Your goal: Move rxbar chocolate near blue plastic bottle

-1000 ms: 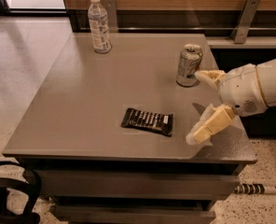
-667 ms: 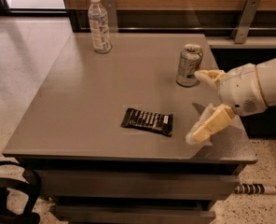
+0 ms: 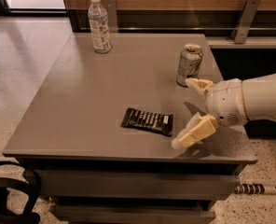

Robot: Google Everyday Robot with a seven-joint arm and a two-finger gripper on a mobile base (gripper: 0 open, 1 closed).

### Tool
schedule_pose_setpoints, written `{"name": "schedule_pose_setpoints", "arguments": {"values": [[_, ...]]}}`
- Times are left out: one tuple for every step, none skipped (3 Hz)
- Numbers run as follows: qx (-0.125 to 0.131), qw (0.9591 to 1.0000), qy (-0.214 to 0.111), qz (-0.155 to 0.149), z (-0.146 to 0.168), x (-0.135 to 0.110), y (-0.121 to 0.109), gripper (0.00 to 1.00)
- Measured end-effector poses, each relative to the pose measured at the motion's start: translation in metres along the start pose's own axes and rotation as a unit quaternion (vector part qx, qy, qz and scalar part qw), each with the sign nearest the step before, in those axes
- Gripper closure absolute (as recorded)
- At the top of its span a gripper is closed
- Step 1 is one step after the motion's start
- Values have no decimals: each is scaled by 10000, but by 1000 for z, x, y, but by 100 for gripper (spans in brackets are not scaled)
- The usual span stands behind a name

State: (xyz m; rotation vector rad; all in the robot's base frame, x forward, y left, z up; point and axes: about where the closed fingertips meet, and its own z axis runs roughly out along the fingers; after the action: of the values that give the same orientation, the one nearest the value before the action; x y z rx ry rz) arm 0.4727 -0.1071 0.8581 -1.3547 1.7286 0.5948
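The rxbar chocolate (image 3: 147, 121), a flat black bar with white lettering, lies on the grey table (image 3: 91, 101) near its front edge. The blue plastic bottle (image 3: 99, 24) stands upright at the table's far left corner, far from the bar. My gripper (image 3: 190, 112) hovers to the right of the bar, open and empty, one finger (image 3: 197, 133) near the front edge and the other finger (image 3: 198, 83) close to the can.
A silver soda can (image 3: 189, 64) stands upright at the table's right side, just behind the gripper. A wooden wall with a metal rail (image 3: 240, 20) runs behind the table. A black chair part (image 3: 12, 195) sits at the lower left.
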Motion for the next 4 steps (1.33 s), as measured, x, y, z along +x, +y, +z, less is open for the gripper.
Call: {"name": "schedule_pose_setpoints", "arguments": {"values": [[199, 9993, -332, 0, 18, -1, 1, 0], [174, 9988, -464, 41, 33, 2, 1, 0], [78, 9988, -459, 149, 46, 13, 0, 0], [-61, 9988, -417, 237, 57, 20, 0, 0]]}}
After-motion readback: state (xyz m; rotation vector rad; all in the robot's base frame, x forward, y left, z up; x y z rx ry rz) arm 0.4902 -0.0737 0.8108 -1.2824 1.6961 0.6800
